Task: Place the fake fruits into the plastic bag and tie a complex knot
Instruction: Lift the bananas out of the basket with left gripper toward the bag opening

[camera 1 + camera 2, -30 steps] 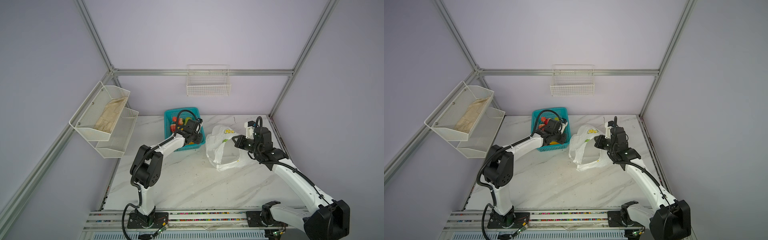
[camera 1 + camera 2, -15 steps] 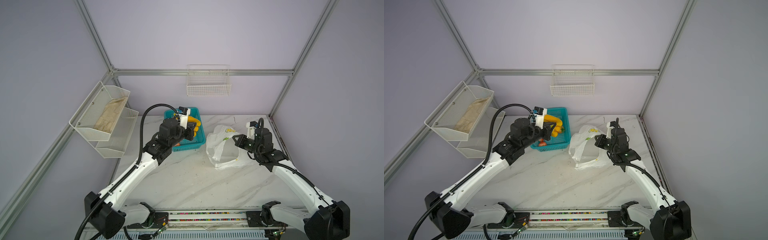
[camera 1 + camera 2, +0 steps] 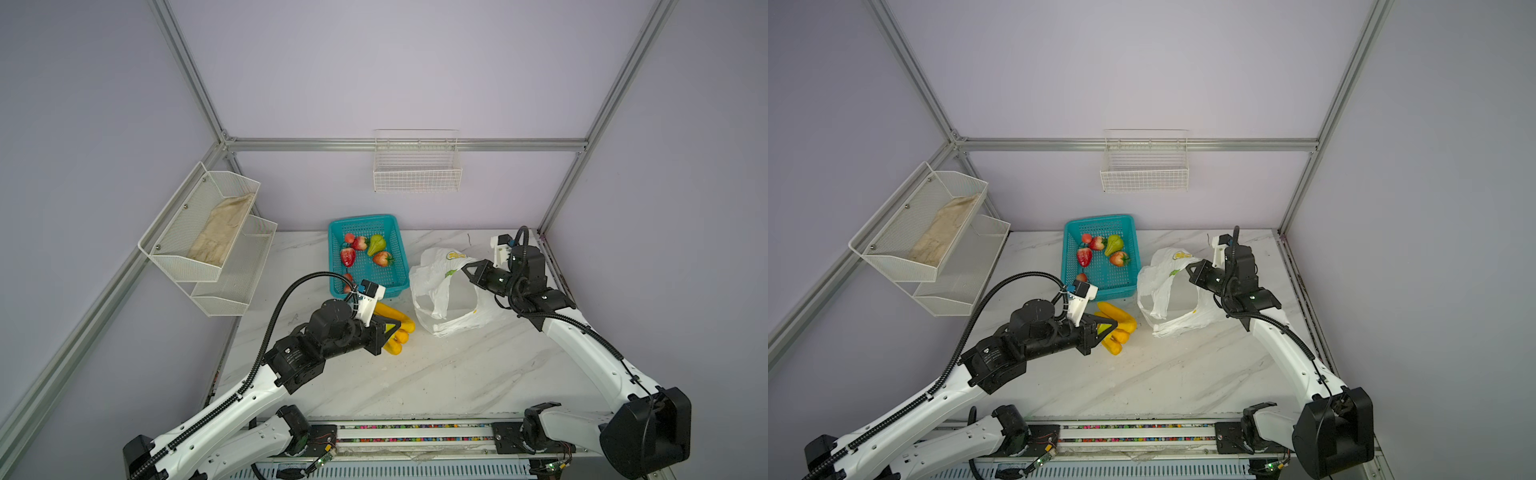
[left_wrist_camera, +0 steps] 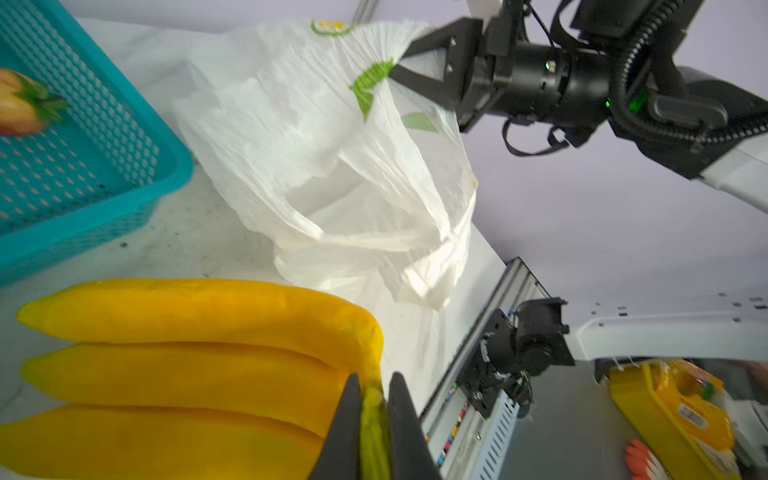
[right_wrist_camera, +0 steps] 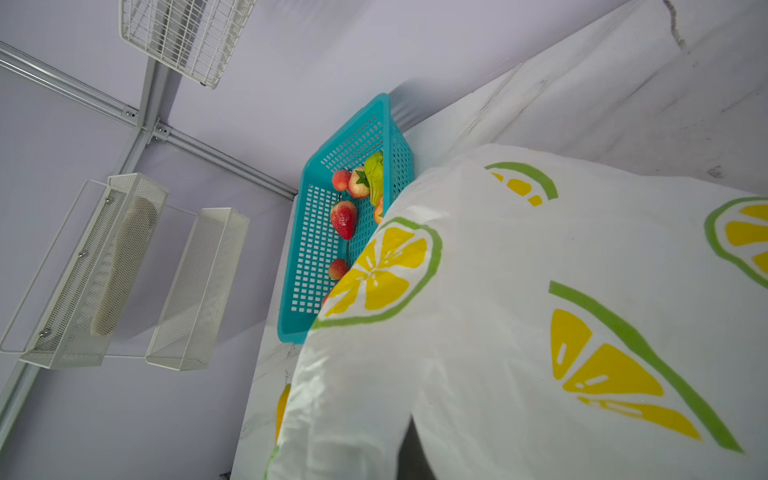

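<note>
Lying right of centre on the surface [image 3: 457, 374], the plastic bag [image 3: 432, 286] gapes, its upper rim pinched by the clamped right claw [image 3: 464, 269]. Left of it, the banana bunch [image 3: 395, 313] sits stem-first in the closed left claw [image 4: 371, 384]; feeding it tips-first should clear the rim.

Both top views look steeply down from high above the front rail [image 3: 415, 432] toward the back wall [image 3: 415, 83], far enough off to hold the whole table [image 3: 436, 374], giving 2 nearly equal pictures. The left wrist camera sits very near the banana bunch [image 4: 187, 332] and faces across the table at the bag [image 4: 332, 166] and the right arm [image 4: 582, 79]. The right wrist camera, pressed close to the bag, faces the basket [image 5: 316, 257] and wall shelves [image 5: 83, 270]; all 4 views share bag and basket.
</note>
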You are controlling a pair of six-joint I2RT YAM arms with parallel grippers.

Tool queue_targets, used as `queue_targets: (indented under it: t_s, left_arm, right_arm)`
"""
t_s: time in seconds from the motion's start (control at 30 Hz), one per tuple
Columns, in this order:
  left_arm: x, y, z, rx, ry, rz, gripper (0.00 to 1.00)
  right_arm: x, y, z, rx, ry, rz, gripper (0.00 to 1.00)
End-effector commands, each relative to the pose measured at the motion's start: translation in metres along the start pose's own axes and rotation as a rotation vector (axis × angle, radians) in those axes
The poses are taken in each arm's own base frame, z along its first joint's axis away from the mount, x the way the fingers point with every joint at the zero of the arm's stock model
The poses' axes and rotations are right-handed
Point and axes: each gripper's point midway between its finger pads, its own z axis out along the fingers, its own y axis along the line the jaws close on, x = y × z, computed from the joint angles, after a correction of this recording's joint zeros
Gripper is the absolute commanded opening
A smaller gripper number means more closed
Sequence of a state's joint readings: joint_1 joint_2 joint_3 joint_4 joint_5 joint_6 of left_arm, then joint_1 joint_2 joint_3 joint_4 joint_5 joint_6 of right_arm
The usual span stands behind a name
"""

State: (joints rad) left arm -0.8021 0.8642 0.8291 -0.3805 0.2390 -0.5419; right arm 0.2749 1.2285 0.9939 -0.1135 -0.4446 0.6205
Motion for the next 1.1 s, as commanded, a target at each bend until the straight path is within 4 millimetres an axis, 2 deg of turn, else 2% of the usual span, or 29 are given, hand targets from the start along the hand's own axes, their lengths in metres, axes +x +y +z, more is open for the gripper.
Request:
queue_targets:
  t_s: [0.0,0.07,0.13,0.3,0.53,0.73,0.93,1.07]
  left_arm:
    - [0.028,-0.018,0.008,0.116,0.094,-0.021,0.00]
    - [0.032,-0.033,0.015,0.194,0.120,-0.006,0.00]
    - [0.027,-0.050,0.020,0.281,0.112,0.010,0.00]
    - [-0.006,-0.083,0.023,0.427,0.010,0.079,0.00]
    - [-0.044,-0.097,0.022,0.473,-0.097,0.084,0.00]
    - [-0.070,-0.099,0.013,0.532,-0.196,0.059,0.00]
    - [-0.095,-0.080,0.002,0.542,-0.279,0.008,0.00]
    - [-0.102,-0.068,0.003,0.542,-0.296,-0.019,0.00]
  right_arm:
    - [-0.007,0.015,-0.001,-0.056,0.006,0.010,0.05]
    - [-0.005,0.015,-0.001,-0.058,0.014,0.012,0.05]
    - [-0.001,0.014,0.000,-0.062,0.027,0.016,0.05]
    - [0.007,0.017,0.001,-0.080,0.076,0.002,0.04]
    - [0.021,0.015,-0.008,-0.060,0.144,-0.092,0.04]
    - [0.032,0.017,-0.020,-0.072,0.178,-0.168,0.04]
    - [0.045,0.021,-0.026,-0.113,0.226,-0.229,0.04]
    - [0.049,0.028,-0.027,-0.158,0.244,-0.228,0.05]
